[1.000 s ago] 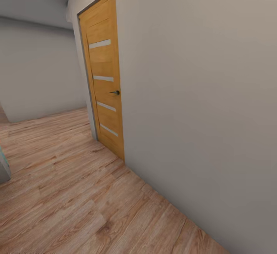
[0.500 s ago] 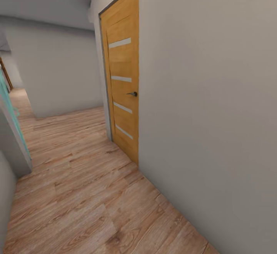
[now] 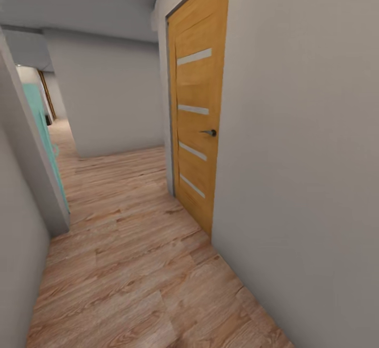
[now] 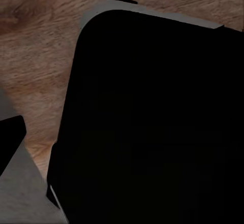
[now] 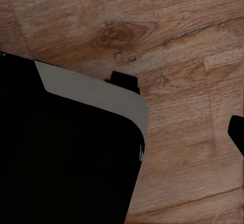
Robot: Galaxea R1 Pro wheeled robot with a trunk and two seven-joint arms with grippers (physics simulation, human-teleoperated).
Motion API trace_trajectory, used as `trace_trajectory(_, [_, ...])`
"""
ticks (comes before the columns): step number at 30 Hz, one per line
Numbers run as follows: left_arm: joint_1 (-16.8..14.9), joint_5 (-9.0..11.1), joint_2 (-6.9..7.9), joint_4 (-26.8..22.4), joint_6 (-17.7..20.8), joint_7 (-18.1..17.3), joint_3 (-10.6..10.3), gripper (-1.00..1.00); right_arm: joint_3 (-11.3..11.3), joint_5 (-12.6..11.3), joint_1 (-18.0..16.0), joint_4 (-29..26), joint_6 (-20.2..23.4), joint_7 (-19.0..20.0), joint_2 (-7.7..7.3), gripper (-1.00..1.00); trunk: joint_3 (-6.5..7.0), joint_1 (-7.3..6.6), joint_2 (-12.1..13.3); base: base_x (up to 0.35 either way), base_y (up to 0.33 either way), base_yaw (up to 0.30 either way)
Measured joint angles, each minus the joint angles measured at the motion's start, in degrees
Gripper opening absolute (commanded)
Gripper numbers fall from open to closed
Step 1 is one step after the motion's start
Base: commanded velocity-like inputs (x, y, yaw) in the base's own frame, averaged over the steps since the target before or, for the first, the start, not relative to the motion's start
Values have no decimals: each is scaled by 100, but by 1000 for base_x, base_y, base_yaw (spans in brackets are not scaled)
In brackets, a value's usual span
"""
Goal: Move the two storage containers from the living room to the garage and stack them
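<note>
Camera now nearer orange door (image 3: 199, 116)

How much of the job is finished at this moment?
Nothing looks done yet. The head view shows a hallway with a wood plank floor and a closed orange door with four glass slits on the right wall. Both wrist views show plank floor and a dark body of the robot. Fetching, carrying and stacking both bins apparently all remain.
</note>
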Motion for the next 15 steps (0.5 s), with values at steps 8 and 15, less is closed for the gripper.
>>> trace_trajectory(8, [0, 499, 6, -3, -1, 0, -8, 100, -39, -66, 121, 5, -48, -10, -6, 100, 43, 0, 0, 319, 81, 229])
trace_trajectory(15, [0, 530, 26, -7, 7, 0, -7, 100, -46, -72, 139, 5, -72, -10, -76, 100, 92, 0, 0, 320, 81, 208])
